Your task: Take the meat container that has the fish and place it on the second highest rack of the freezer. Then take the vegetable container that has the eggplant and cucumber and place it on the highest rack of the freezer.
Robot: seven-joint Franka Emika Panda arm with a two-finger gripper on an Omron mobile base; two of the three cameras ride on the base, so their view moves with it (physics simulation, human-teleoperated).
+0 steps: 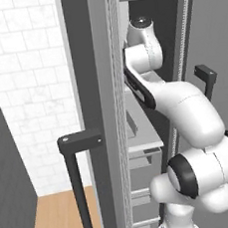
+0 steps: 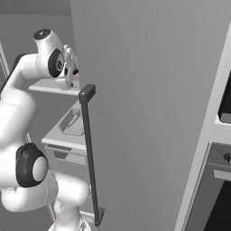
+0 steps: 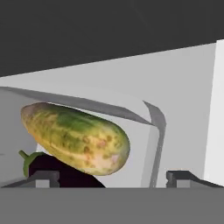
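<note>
Sitting in its pale grey, thin-walled vegetable container (image 3: 151, 131), the yellowish-green speckled cucumber (image 3: 76, 138) is lying over the dark purple, glossy eggplant (image 3: 65, 177), and the tray is resting on a flat light-grey shelf board (image 3: 183, 87) that I am taking for the highest rack inside the tall narrow grey freezer (image 2: 149, 90). One shelf lower, in the right base view, a second grey tray (image 2: 70, 124) is lying on the next light-grey board (image 2: 61, 135) with a slender pale shape inside, probably the fish, so both placements are looking done. The tool (image 3: 113, 177) is standing with its two dark tips spread wide on either side of the tray's near corner, gripping nothing; what is left seems to be drawing the white arm (image 1: 185, 108) out of the cabinet. The eggplant is partly covered by the cucumber, the open door and its long black bar handle (image 2: 90, 153) are screening much of the shelves, and the fish is too small to confirm.
</note>
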